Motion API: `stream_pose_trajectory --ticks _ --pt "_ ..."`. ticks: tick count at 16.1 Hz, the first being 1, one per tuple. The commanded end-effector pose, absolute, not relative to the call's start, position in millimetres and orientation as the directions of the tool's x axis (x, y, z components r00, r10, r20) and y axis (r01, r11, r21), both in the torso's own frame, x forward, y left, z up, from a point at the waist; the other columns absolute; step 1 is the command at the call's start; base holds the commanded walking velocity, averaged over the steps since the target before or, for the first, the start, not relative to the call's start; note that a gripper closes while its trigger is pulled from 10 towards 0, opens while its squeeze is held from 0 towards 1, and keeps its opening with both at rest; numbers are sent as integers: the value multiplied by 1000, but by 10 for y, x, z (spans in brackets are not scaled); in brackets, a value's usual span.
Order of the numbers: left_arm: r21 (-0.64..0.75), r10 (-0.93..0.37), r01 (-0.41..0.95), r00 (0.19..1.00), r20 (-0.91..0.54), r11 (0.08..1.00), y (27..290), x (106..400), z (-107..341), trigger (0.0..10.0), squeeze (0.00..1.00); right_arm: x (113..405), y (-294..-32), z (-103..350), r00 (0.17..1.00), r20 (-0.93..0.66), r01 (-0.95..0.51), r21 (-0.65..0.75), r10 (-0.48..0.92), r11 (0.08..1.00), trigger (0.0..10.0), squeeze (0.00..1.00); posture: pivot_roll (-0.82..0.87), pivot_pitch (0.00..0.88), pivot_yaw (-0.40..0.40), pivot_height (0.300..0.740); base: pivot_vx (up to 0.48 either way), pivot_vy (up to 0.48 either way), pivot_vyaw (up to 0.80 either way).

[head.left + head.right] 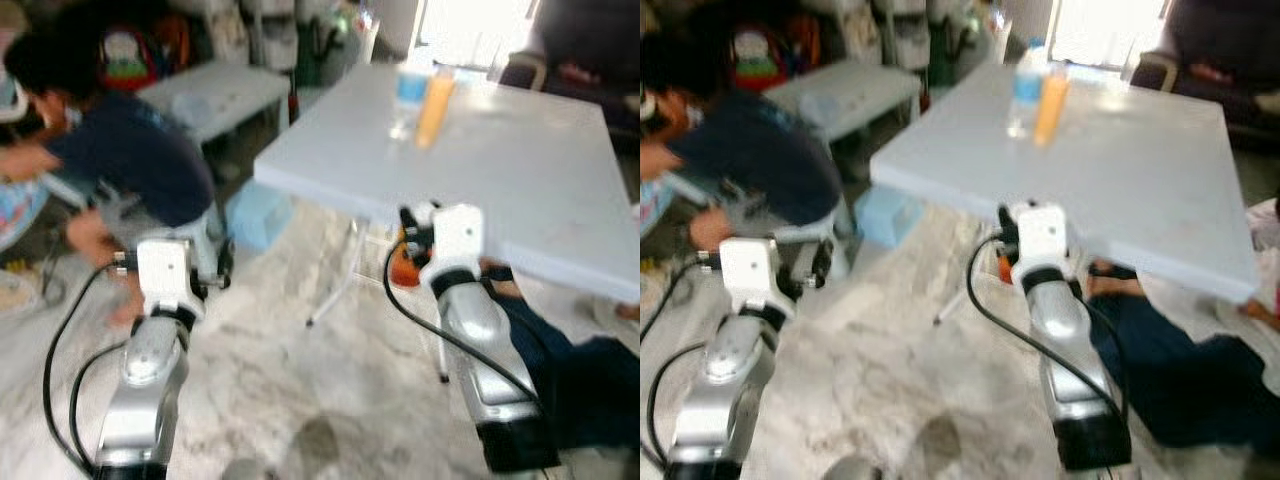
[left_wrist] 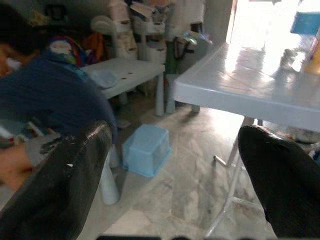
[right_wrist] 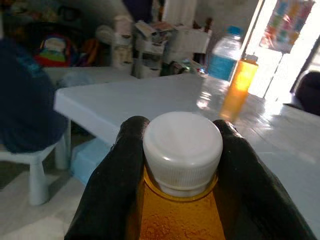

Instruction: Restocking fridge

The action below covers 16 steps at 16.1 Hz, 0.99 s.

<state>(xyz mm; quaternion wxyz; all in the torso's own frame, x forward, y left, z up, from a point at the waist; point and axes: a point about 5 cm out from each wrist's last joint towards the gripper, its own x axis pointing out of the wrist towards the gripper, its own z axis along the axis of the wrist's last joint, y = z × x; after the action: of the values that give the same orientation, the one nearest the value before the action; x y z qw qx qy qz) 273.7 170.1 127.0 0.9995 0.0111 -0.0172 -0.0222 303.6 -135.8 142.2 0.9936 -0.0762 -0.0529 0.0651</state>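
My right gripper is shut on an orange juice bottle, its fingers pressing both sides of the neck just under the white cap. In the eye views this arm is raised by the near edge of the pale folding table, with the held bottle below the tabletop. On the table's far side stand a second orange juice bottle and a water bottle with a blue label. My left gripper is open and empty, held above the floor at the left.
A person in a dark blue top sits on a low white stool close to my left arm. Another person's dark trouser leg lies on the floor by my right arm. A light blue box and a low white table stand beyond. The floor is marble.
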Motion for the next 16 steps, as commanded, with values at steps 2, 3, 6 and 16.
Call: stream_pose_trajectory --ticks 2,3,6,16 --pt "57 -32 28 998 60 998 1761 2743 1362 10000 0 3136 -1204 1601 966 161 -171 -187 202 967 10000 0 138 0 -79 740 0 0 800" --pt "80 -29 23 996 82 997 1763 2734 1412 10000 0 3150 -1197 1641 961 177 -176 -206 214 963 10000 0 148 0 -81 740 0 0 800" --pt "87 -2 -4 998 68 996 1778 2657 1362 10000 0 3148 -1250 1589 964 188 -151 -191 188 970 10000 0 139 0 -41 740 0 0 800" --pt "76 57 -56 998 -6 996 1893 2491 1187 10000 0 2897 -1315 1327 977 102 -178 -72 185 981 10000 0 140 0 -45 740 0 0 800"
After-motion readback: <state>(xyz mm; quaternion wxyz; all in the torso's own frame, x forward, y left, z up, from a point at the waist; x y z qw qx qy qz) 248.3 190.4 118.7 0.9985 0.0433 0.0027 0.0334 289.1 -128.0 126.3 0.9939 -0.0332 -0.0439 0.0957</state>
